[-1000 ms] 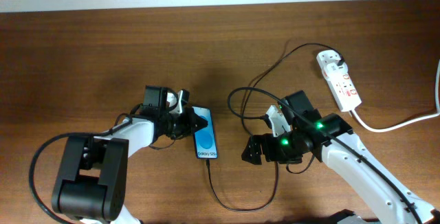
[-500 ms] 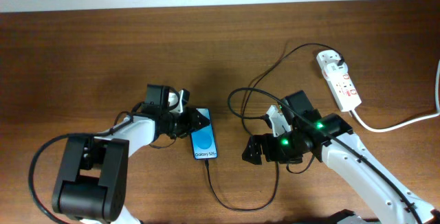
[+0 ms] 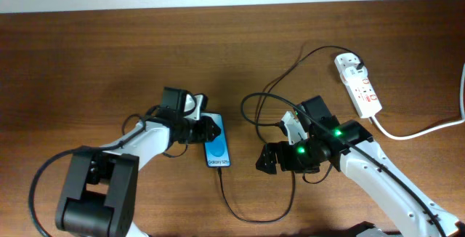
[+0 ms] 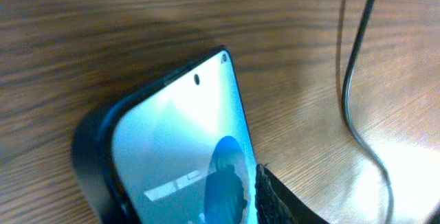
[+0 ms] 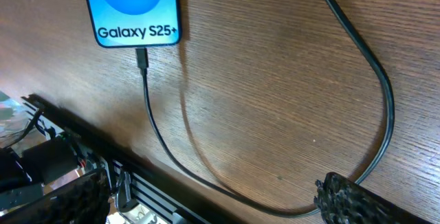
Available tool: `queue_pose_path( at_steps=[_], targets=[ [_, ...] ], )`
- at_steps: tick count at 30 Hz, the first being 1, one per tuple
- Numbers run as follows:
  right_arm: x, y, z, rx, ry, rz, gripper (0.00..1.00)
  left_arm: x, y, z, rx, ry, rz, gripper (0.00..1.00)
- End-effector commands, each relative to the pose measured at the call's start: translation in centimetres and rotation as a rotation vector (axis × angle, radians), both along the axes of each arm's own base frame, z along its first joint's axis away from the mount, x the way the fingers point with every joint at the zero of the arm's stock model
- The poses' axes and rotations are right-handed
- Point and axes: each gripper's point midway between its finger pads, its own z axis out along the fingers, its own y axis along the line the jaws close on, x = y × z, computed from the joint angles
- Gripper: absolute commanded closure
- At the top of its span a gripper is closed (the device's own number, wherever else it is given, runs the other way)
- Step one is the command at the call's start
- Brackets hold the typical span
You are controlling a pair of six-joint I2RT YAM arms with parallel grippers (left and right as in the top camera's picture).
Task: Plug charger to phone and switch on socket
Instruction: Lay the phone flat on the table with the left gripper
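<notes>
Overhead view of a wooden table (image 3: 87,55) with two robot arms. At left, the left gripper (image 3: 205,129) sits at the top end of the phone (image 3: 216,150), which lies flat, blue screen up, near the table's middle. Its fingers have just parted, still too close together to span the phone's width, so we judge it is letting go of the phone. The charger (image 5: 146,97) meets the phone's bottom edge, its tip apparently seated, then loops right and up to the socket (image 3: 360,86). Right of the phone, the right gripper (image 3: 263,161) hangs well above the table with its fingers spread and empty, the cable running beside one finger. The socket lies at far right, well apart from both grippers. We cannot tell its switch position, so we judge that step is left.
</notes>
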Motion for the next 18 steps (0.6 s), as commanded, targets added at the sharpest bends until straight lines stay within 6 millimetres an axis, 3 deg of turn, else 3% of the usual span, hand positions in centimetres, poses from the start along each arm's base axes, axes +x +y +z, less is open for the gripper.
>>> queue_pose_path(
  at_steps=[1, 7, 12, 15, 18],
  targets=[
    [0.2, -0.2, 0.1, -0.006, -0.013, 0.002, 0.02, -3.0, 1.0, -4.2, 0.202, 0.024, -0.168, 0.56],
    [0.2, -0.2, 0.1, -0.006, -0.013, 0.002, 0.02, -2.6, 0.5, -3.7, 0.193, 0.026, -0.152, 0.47],
    [0.2, -0.2, 0.1, -0.006, -0.013, 0.002, 0.02, -2.5, 1.4, -3.4, 0.219, 0.071, -0.108, 0.51],
    [0.2, -0.2, 0.1, -0.006, -0.013, 0.002, 0.02, -1.7, 3.1, -0.9, 0.227, 0.117, -0.057, 0.50],
    [0.2, -0.2, 0.1, -0.006, -0.013, 0.002, 0.02, -0.8, 5.6, 3.8, 0.304, 0.094, 0.004, 0.45]
  ],
)
